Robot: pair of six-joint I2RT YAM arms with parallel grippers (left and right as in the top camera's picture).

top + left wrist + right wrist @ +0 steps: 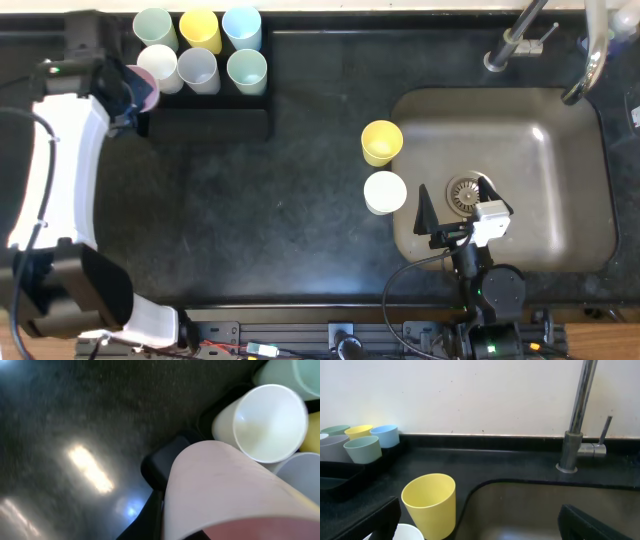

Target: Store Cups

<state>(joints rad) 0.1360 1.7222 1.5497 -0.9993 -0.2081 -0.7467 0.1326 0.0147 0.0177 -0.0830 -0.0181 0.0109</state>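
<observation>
Left pincer (128,90) clamped on pink cup (146,88) at left edge of tray (210,124), near the cream cup (158,62) standing in it. Right pincer (460,205) wide open, empty, well right of tray. Yellow cup (381,142) and white cup (385,192) upright on worktop (280,220), between tray and right pincer.

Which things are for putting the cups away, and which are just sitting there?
For the job: pink cup, yellow cup and white cup by the sink, tray.
Just there: sink, tap.
</observation>
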